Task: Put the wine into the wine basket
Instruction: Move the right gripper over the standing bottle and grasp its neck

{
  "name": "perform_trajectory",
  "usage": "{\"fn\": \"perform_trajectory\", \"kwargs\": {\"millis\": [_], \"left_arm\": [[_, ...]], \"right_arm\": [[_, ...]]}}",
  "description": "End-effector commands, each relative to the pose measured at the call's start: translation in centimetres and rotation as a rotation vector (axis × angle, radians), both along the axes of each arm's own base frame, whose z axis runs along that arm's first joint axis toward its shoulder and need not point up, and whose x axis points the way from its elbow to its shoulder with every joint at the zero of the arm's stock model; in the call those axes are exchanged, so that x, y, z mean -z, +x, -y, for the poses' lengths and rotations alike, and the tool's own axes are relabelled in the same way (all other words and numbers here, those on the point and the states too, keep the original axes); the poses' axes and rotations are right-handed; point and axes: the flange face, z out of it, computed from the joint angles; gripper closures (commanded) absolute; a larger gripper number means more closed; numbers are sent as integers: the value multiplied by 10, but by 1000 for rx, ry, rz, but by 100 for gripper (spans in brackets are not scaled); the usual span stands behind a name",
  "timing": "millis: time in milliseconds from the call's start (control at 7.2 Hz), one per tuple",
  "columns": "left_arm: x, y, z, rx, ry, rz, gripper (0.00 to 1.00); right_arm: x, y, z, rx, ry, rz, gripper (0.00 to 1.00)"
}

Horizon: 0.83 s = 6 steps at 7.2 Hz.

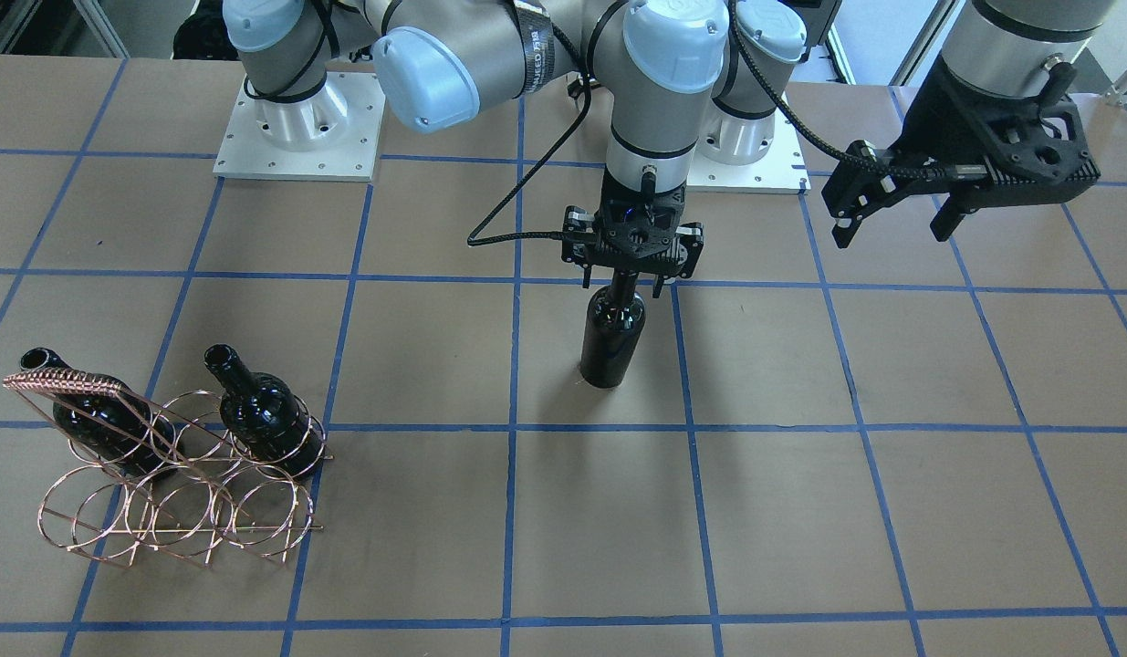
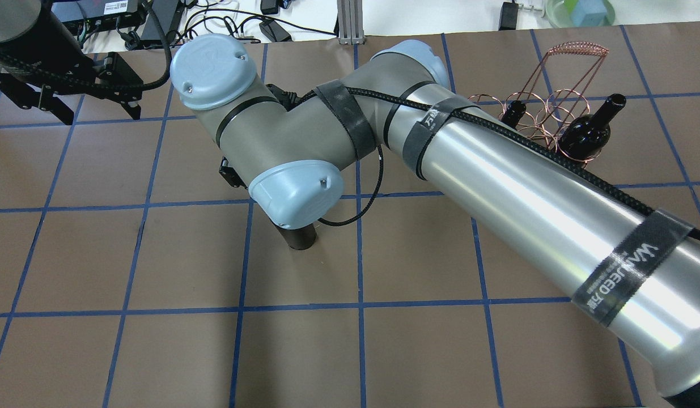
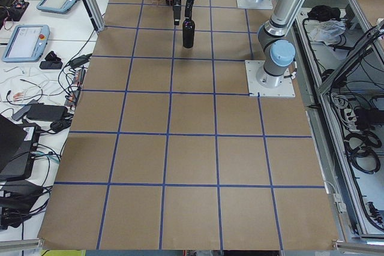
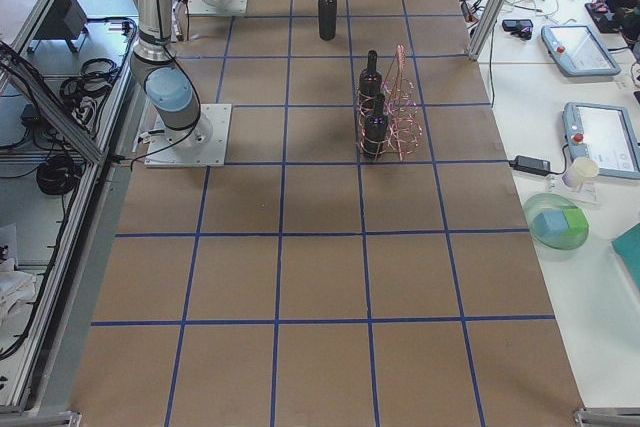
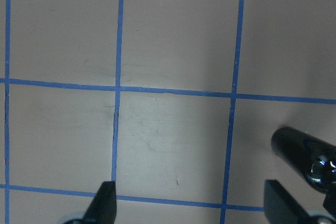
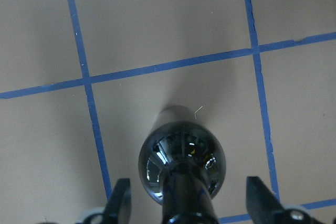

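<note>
A black wine bottle [image 1: 613, 338] stands upright on the table near its middle; it also shows in the right wrist view [image 6: 181, 161] and the overhead view [image 2: 301, 238]. My right gripper [image 1: 625, 283] is open, its fingers either side of the bottle's neck without touching it. The copper wire wine basket [image 1: 180, 493] stands toward the right end of the table and holds two more black bottles [image 1: 262, 411] [image 1: 98, 411]. My left gripper [image 1: 892, 233] is open and empty, raised above the table to the left of the standing bottle.
The table is brown paper with a blue tape grid. The two arm bases [image 1: 298, 128] stand at the robot's edge. My right arm's long link [image 2: 525, 204] hides much of the table in the overhead view. Tablets and cables [image 3: 36, 34] lie on side benches.
</note>
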Motion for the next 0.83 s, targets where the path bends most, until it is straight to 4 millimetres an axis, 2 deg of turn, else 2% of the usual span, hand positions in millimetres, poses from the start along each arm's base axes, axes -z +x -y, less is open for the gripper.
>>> {"fn": "perform_trajectory", "kwargs": {"millis": [0,556,694], "left_arm": [[0,0,0,0,0,-2,0],[0,0,0,0,-4,-6,0],[0,-2,0,3,-4,-7,0]], "right_arm": [[-2,0,0,9,0,11,100],[-7,-6,5,19,-4,14,100],[-23,-19,11,33,-24,27,100]]}}
